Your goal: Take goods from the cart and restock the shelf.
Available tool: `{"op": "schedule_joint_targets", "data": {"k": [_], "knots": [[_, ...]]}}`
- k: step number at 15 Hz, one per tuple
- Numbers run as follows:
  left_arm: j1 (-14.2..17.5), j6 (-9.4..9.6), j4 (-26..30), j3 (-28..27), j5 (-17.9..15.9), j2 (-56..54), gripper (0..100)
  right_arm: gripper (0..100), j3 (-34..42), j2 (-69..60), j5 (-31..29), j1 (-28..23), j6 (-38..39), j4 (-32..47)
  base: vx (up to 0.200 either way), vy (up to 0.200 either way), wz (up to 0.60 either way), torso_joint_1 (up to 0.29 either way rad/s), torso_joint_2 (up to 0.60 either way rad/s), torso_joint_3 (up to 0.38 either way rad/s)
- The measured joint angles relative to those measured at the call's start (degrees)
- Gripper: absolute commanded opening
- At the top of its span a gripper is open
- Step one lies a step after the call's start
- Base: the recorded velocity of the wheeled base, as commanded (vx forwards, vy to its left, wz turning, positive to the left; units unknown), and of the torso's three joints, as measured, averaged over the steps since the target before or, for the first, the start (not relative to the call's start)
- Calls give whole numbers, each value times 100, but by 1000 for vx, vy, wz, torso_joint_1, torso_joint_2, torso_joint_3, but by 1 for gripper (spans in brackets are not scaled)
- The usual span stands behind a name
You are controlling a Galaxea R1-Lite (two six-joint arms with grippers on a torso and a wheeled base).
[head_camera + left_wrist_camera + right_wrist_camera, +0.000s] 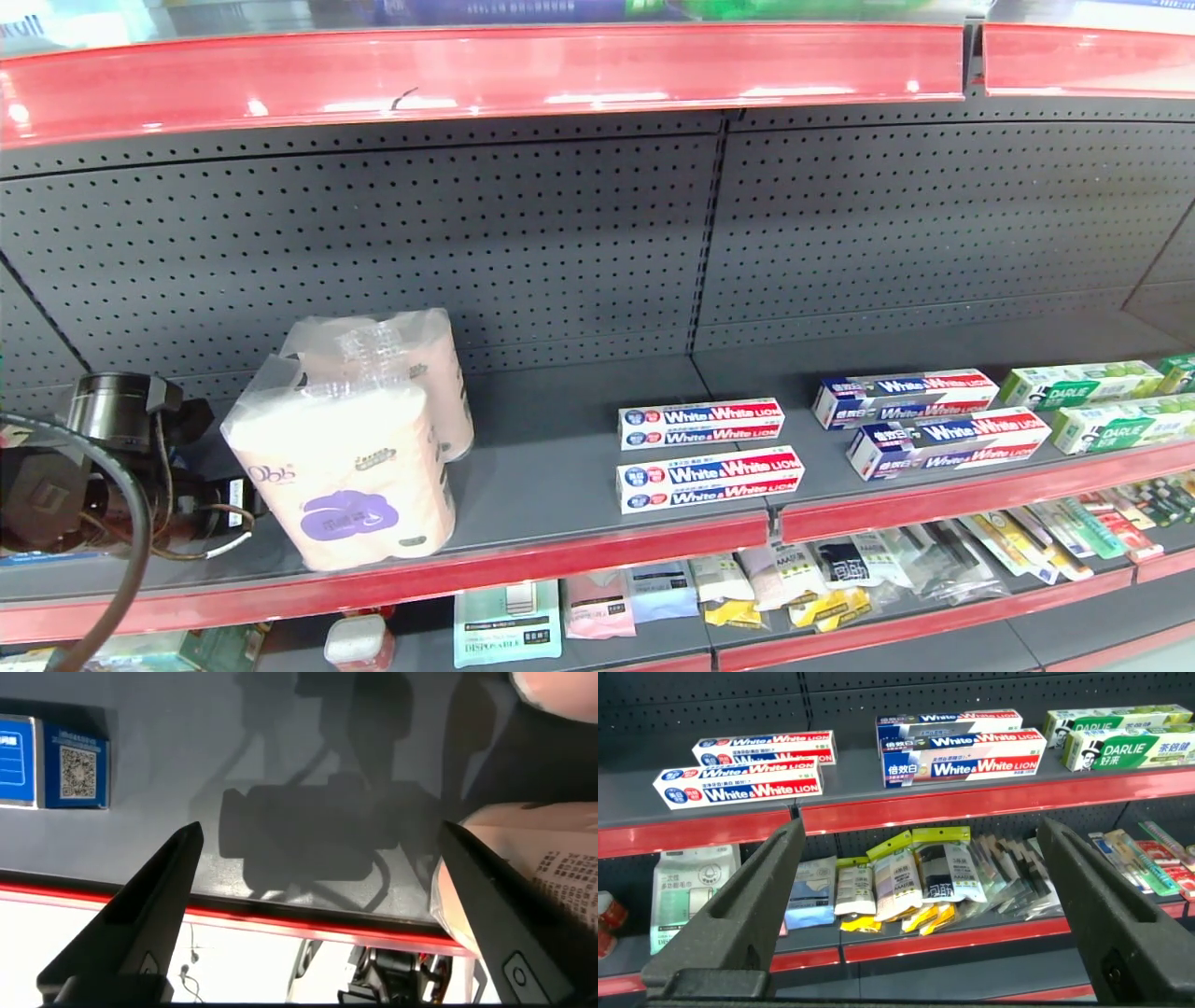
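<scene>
A plastic-wrapped pack of toilet paper rolls [345,467] stands upright on the left part of the grey shelf [551,448]. My left arm [103,439] hangs just left of it at shelf height. In the left wrist view my left gripper [318,905] is open over the shelf floor with nothing between its fingers. The pack [551,859] lies right beside one finger [486,905]; whether they touch I cannot tell. My right gripper [920,905] is open and empty, held in front of the shelves and facing the toothpaste boxes [747,765].
White-and-red toothpaste boxes [705,453] lie mid-shelf, more of them [934,420] and green ones [1092,401] to the right. The lower shelf [840,569] holds several packets. A red upper shelf edge [485,70] overhangs. A blue box [56,761] lies on the shelf floor.
</scene>
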Motion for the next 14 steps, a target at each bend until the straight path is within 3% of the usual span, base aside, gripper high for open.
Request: {"op": "schedule_joint_targets", "data": {"k": [10,14], "knots": [[108,60,9,30,40,-99,100,100,0,-2,0,0,0,0,0,0,0,0,0,0],[413,597,9,218,9,-418,100,100,0,-2,-2,0,0,0,0,0,0,0,0,0]]}}
